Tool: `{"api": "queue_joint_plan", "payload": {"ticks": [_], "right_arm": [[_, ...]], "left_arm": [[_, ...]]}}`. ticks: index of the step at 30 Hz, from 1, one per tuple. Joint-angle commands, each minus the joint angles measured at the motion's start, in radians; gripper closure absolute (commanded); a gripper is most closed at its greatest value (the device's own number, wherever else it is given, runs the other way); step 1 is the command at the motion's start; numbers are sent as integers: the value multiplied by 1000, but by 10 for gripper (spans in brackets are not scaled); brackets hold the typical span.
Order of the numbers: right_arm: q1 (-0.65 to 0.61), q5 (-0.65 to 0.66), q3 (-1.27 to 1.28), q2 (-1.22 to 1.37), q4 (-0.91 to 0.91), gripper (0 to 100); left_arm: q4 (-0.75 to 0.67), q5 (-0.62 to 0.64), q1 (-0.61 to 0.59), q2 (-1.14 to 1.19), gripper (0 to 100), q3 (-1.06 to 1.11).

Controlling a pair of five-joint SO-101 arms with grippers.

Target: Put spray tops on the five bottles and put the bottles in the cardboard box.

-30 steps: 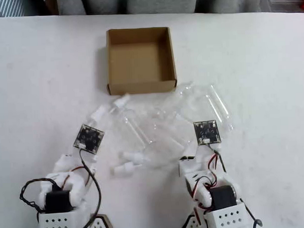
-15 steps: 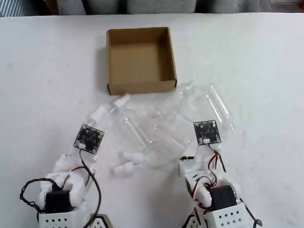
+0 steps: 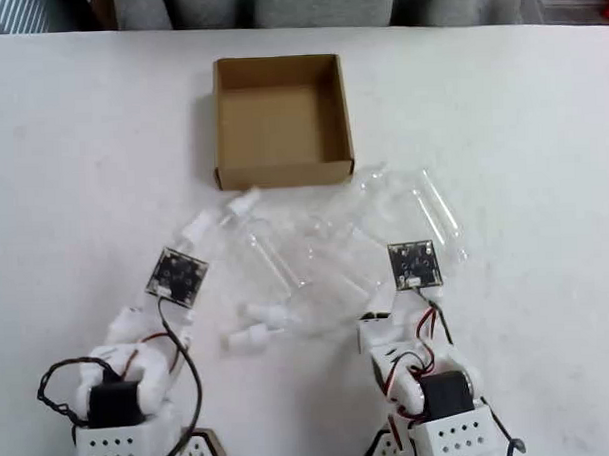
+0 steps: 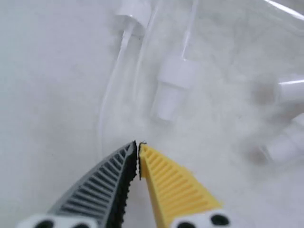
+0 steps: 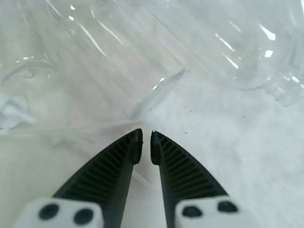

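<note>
Nearest you, the left gripper (image 4: 138,147) and right gripper (image 5: 143,142) hang pressed together, holding nothing, over the white table (image 3: 521,130). Just beyond lie clear bottles (image 3: 439,211) and loose spray tops (image 3: 259,313). Farther off stands the open cardboard box (image 3: 283,175), with grey padded shapes (image 3: 317,2) behind it.

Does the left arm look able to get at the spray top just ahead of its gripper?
Probably yes: the spray top lies just beyond the left gripper, nothing between them, though its shut jaws must open first.
</note>
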Motion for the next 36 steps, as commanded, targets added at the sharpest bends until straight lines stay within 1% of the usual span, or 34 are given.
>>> {"api": "queue_joint_plan", "payload": {"ticks": [1,7,15,19,29,32,34,36], "right_arm": [[10,8,9,4,7,974],[101,3,9,4,5,974],[122,11,-6,4,4,974],[165,11,-8,4,4,974],[183,11,-35,4,4,974],[265,11,-55,-19,2,974],[317,11,-60,-50,2,974],[343,11,-71,-51,-4,974]], "left_arm": [[2,-5,-8,-18,976,-75],[2,-8,-8,-18,976,-124],[-15,-11,-8,-18,976,-238],[-34,-5,-8,-18,976,-290],[-34,-2,1,-12,976,-381],[-48,2,1,71,976,-427],[-83,48,1,186,976,-471],[-114,101,-1,334,976,-531]]}}
